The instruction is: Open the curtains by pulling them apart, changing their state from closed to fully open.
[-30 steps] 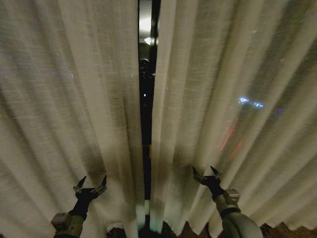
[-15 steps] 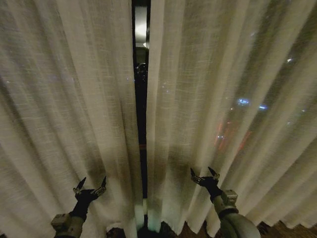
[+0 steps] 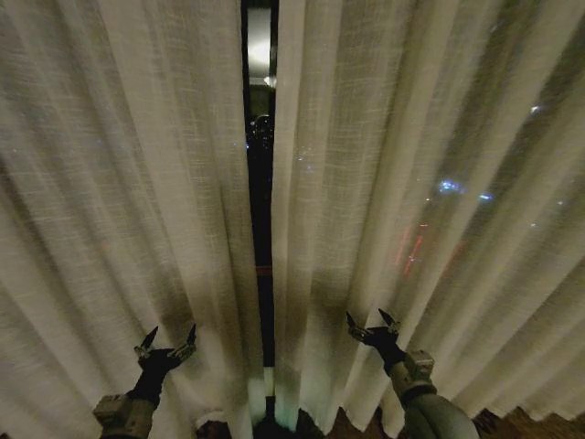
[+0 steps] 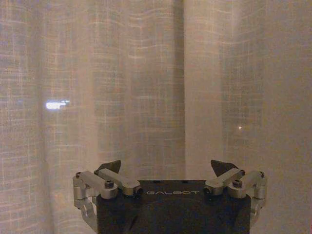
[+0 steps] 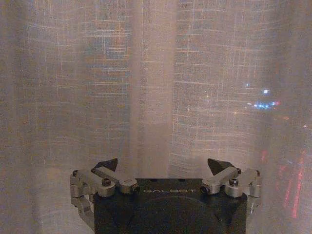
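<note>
The curtains (image 3: 137,183) are thin, see-through woven cloth, rough-looking. The left gripper (image 4: 165,170) has shiny metal links on matt black.

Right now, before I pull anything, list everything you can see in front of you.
curtains: two, sheer off-white, pleated; one panel left, one right, hanging almost closed.
gap: one, narrow dark slit between the panels, running top to bottom at centre.
city lights: several, blue, white and red specks glowing through the right panel.
floor: dark strip under the curtain hems, low right.
left gripper: one, black, low before the left panel, fingers open, holding nothing.
right gripper: one, black, low before the right panel, fingers open, holding nothing.
</note>
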